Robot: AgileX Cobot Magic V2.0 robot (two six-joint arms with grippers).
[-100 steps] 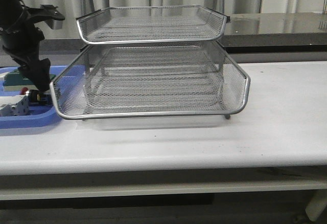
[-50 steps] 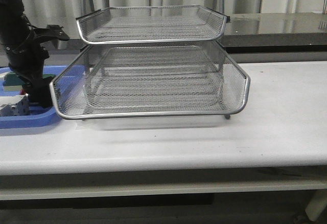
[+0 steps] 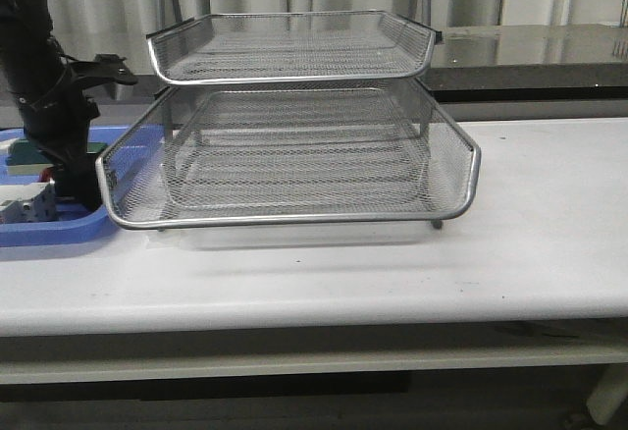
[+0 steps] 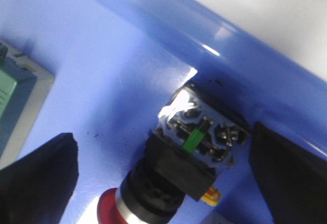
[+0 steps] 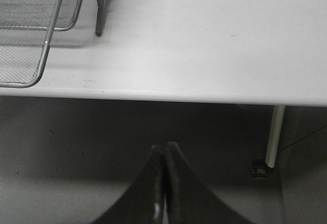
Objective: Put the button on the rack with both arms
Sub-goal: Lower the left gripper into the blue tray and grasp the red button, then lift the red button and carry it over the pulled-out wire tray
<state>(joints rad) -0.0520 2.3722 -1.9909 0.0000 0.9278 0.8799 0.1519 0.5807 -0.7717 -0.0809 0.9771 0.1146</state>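
left arm (image 3: 54,106) lowered over blue tray (image 3: 59,229); button hidden

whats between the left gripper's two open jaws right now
The red-headed black push-button switch, lying on the flat blue plastic tray, sits between the left gripper jaws; the left wrist view shows it.
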